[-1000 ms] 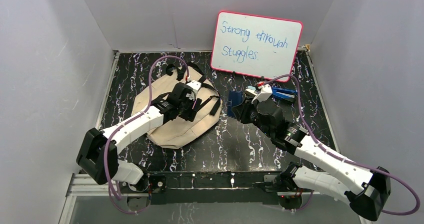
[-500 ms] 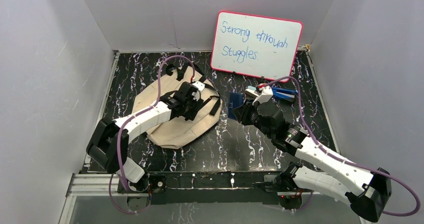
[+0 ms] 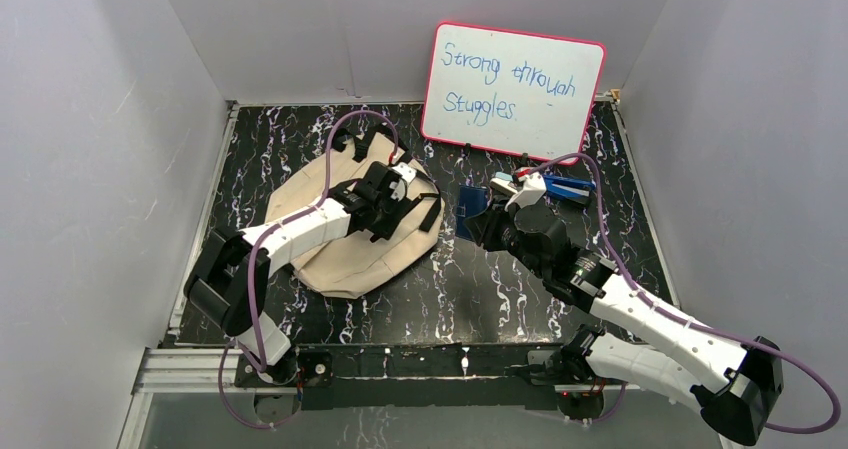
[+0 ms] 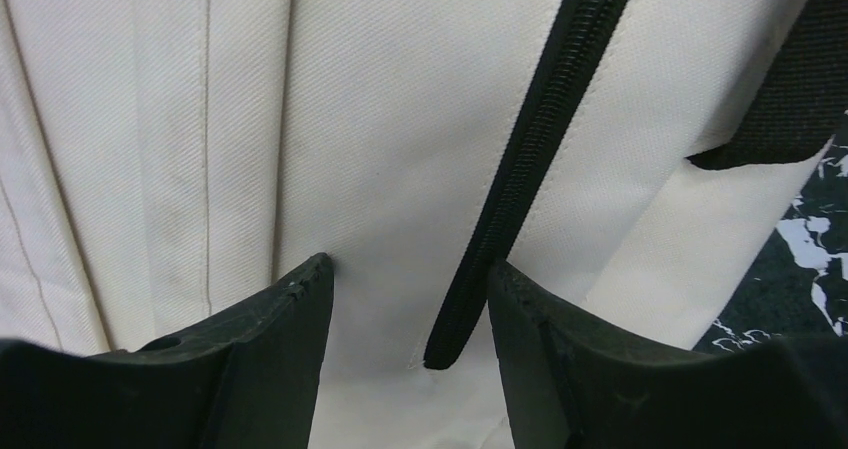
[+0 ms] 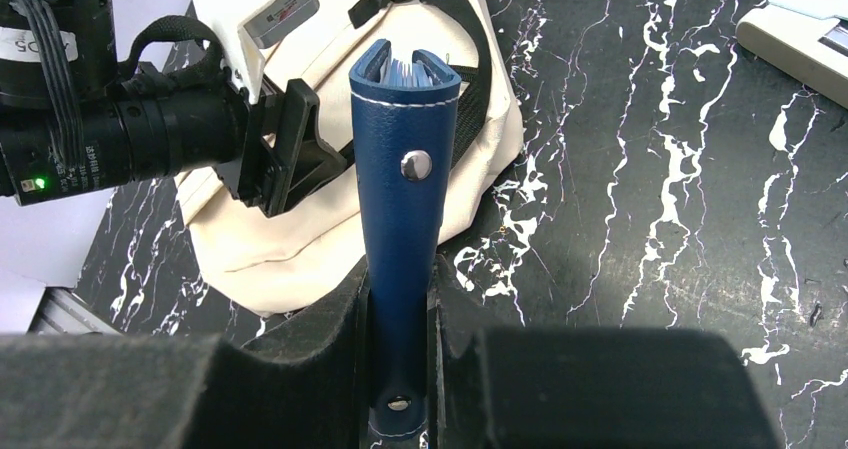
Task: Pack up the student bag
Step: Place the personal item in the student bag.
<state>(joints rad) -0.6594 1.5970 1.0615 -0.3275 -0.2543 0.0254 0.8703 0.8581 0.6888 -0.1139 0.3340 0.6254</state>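
The student bag (image 3: 345,254) lay flat on the table (image 3: 480,289), left of the middle, its dark straps (image 3: 430,209) splayed at the far end. Nothing had visibly gone into it, so I judged the packing to be barely begun.

The left arm (image 3: 300,231) reached over the bag with the left jaws set low against the cream canvas. They stood partly open and held nothing. The wrist view showed the black zipper (image 4: 530,159) running down between the two fingers and ending just inside the right-hand one. The teeth looked meshed along the stretch I could see, and no pull tab showed there, so the bag seemed to be shut at that spot. Whether another opening was undone elsewhere, I couldn't tell.

The right arm (image 3: 640,314) waited just beside the bag, on its right. The right jaws were clamped on a blue notebook (image 5: 403,189) — a leather-look cover with a metal snap — held edge-on with its pages pointing at the bag.

More blue items (image 3: 565,189) lay behind that arm near the whiteboard (image 3: 512,89), too small to name, and a pale flat object (image 5: 800,29) sat apart on the table.

By my reckoning the bag had to be opened and the notebook slipped in, and the loose things perhaps after it.
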